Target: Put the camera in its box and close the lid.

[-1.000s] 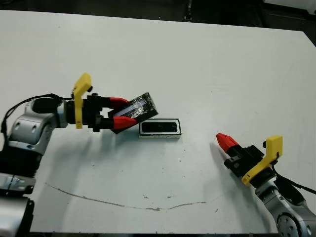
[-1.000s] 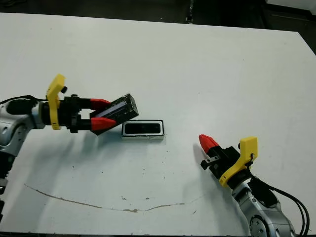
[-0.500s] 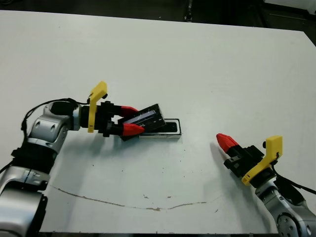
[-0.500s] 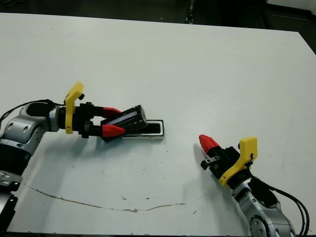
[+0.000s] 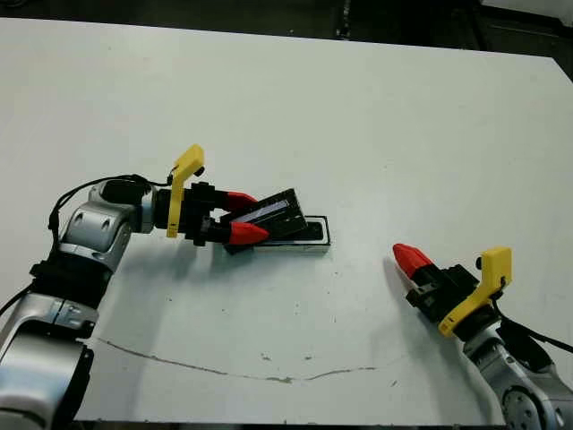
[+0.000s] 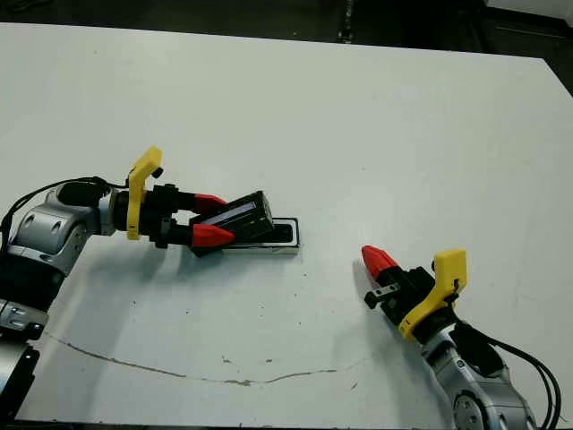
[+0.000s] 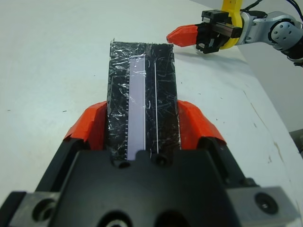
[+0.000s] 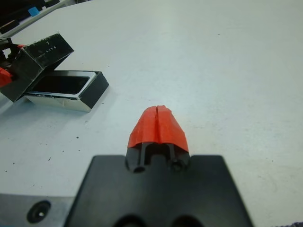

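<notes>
Lid held tilted over the box
Left gripper (image 5: 243, 217) clamps the lid (image 5: 273, 215) above the box (image 5: 313, 235)'s left end; right gripper (image 5: 406, 259) pinched together, holding nothing

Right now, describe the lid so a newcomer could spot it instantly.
On the white table, find the robot's left end effector, left of centre. The lid is the flat black slab clamped between its red fingers, tilted over one end of the open box. A pale stripe down its middle sets it apart.

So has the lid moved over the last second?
Yes. Held in the left gripper, the lid has swung right and down toward the box, which has stayed put, and now overlaps its left end.
</notes>
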